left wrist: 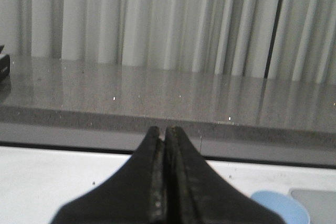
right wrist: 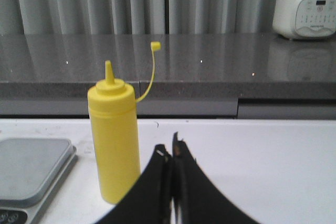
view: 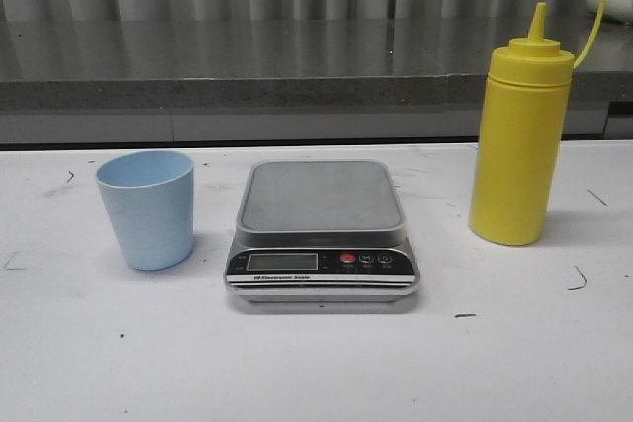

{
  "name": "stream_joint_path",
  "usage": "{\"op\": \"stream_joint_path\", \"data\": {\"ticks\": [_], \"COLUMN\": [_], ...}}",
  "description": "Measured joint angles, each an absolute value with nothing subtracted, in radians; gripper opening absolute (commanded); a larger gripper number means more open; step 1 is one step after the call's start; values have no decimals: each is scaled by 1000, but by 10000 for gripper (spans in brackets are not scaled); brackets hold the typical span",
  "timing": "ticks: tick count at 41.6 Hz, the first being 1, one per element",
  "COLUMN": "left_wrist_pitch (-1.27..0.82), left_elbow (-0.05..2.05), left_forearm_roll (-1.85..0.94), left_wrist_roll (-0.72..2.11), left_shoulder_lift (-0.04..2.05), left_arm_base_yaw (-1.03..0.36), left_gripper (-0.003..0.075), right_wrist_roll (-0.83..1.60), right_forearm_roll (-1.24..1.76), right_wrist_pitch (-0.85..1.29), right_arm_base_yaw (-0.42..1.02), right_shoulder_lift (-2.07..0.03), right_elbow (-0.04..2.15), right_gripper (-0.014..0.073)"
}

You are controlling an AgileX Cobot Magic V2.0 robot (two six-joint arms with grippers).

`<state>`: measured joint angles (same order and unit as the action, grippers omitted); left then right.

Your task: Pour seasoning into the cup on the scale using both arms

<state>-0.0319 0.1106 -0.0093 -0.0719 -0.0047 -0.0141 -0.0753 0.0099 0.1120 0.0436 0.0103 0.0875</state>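
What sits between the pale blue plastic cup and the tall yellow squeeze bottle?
The flat silver digital scale, its plate bare, seen in the front view.

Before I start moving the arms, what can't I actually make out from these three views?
- Scale display: front view, blank or too small to read.
- Bottle contents: opaque in the front and right wrist views; fill level hidden.
- Cup: left wrist view, cut off by the frame edge and the left gripper.
- Both arms: outside the front view.
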Motion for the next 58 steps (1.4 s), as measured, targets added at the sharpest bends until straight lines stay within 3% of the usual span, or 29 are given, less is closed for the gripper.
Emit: {"op": "stream_joint_path", "data": {"ticks": [9,19,42,45,50,54,58], "left_wrist_pitch": [-268,-567,-653,-653,-653,-653,-653], "left_elbow": [428,689,687,683,683,683,683], "left_forearm_roll": [-9,-9,-9,-9,-9,-9,-9], "left_wrist_roll": [-72,-72,-72,-72,-72,-72,-72], "left_shoulder_lift": [49,258,472,478,482,482,489], "left_arm_base_yaw": [-14,-14,-14,-14,-14,-14,-14], "left_gripper": [-20,-20,-20,-19,9,127,303], "right_wrist_roll": [-75,-75,-70,-56,-27,-15,-13], "right_forearm_roll": [10,-5,-25,-26,-26,-26,-26], "right_wrist_pitch": [293,516,648,652,658,661,661], "right_arm_base_yaw": [44,44,44,44,44,44,44], "right_shoulder_lift": [-41,-275,-614,-627,-631,-631,-631], "right_elbow": [348,587,619,619,619,619,619], "right_gripper": [-67,-67,-53,16,256,448,535]}}
